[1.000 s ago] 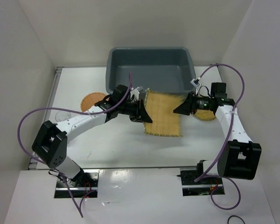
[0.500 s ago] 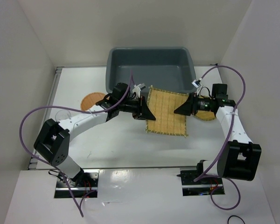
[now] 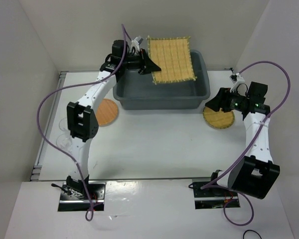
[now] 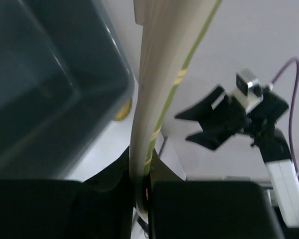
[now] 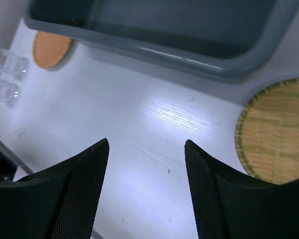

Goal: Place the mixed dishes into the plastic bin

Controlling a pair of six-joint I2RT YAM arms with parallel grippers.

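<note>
1. Here, your left gripper (image 3: 150, 66) was clamped on the square bamboo mat (image 3: 172, 59) above the plastic bin (image 3: 202, 93); the wrist view showed it edge-on only.
2. Your right gripper (image 5: 147, 149) stood apart, empty, right of the bin, near the round woven mat (image 3: 219, 119).
3. Left of the bin, the glass cups (image 5: 7, 63) were faint beyond the orange-brown disc (image 3: 108, 112).

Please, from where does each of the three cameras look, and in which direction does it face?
Top external: above and behind the arms, looking down at the table; the left arm and right arm show whole.
Left wrist: up by the plastic bin, looking along the square mat, seen edge-on; its own fingers pinch it.
Right wrist: looking down at the table and round woven mat; its open fingers show.
Shared: both wrist views show the bin; the left one also catches the right gripper.
</note>
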